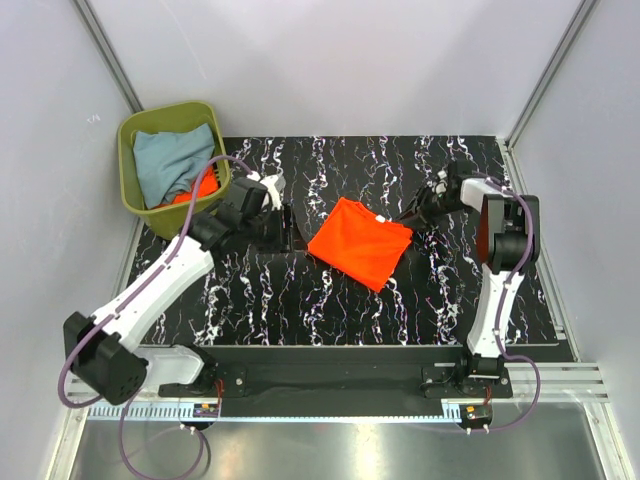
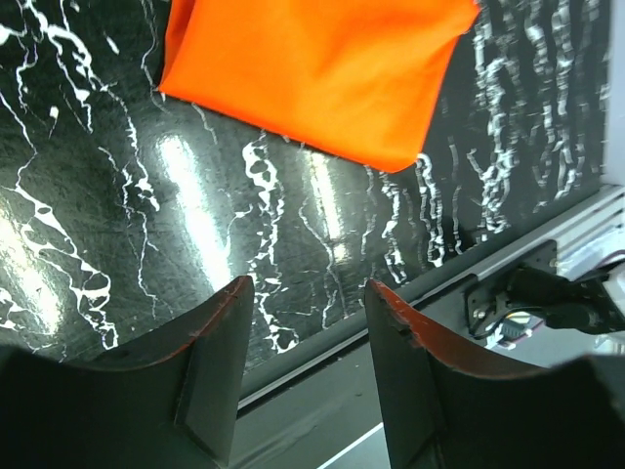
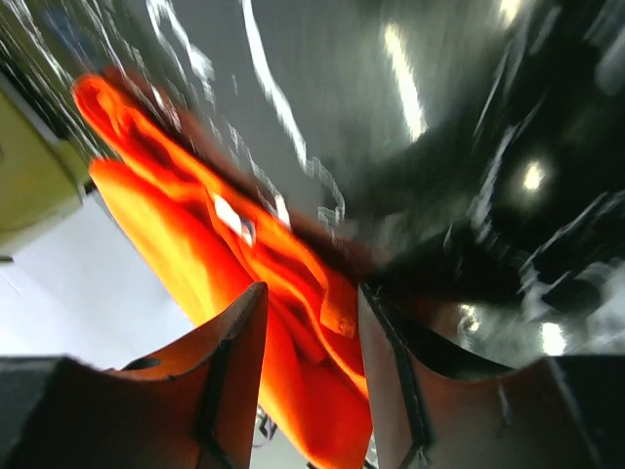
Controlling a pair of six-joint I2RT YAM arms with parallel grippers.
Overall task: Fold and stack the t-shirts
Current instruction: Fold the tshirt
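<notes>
A folded bright orange t-shirt point(image 1: 360, 242) lies in the middle of the black marbled mat. It also shows at the top of the left wrist view point(image 2: 312, 68) and in the right wrist view point(image 3: 195, 225). My left gripper point(image 1: 283, 228) sits just left of it, open and empty point(image 2: 308, 283), and apart from the cloth. My right gripper point(image 1: 415, 215) is at the shirt's right corner, its jaws open point(image 3: 312, 288) with orange folds showing between them; that view is blurred. A pale grey-blue t-shirt point(image 1: 172, 160) and another orange one point(image 1: 203, 187) lie in the olive-green bin point(image 1: 135, 135).
The bin stands at the mat's back left corner, close behind my left arm. White walls enclose the back and both sides. A metal rail with a cable mount point(image 2: 547, 298) runs along the mat's near edge.
</notes>
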